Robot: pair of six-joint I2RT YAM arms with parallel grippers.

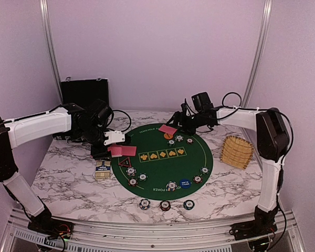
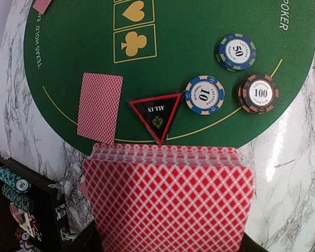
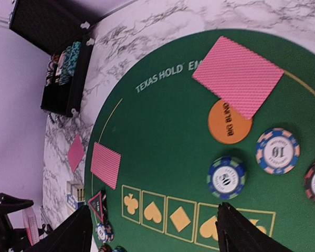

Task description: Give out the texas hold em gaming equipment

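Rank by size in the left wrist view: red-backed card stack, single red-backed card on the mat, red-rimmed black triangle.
Largest first:
red-backed card stack, though nearness inflates it
single red-backed card
red-rimmed black triangle

Twelve loose poker chips (image 1: 179, 138) on view from above: three at each of three seats on the one round green mat (image 1: 157, 168), and three more in a row on the marble table (image 1: 68, 178) in front of it. Among them are one orange button disc (image 3: 229, 122), one blue button disc (image 1: 184, 183) and one red-rimmed black triangle (image 2: 156, 114). Two single red-backed cards lie on the felt, the far card (image 3: 236, 76) and the left card (image 2: 100, 107), beside one fanned stack of cards (image 2: 168, 199) too thick to count. Also pictured: five printed suit squares (image 1: 163, 154), one card box (image 1: 103, 169), one black case (image 1: 84, 92), one slatted wooden object (image 1: 237, 151)
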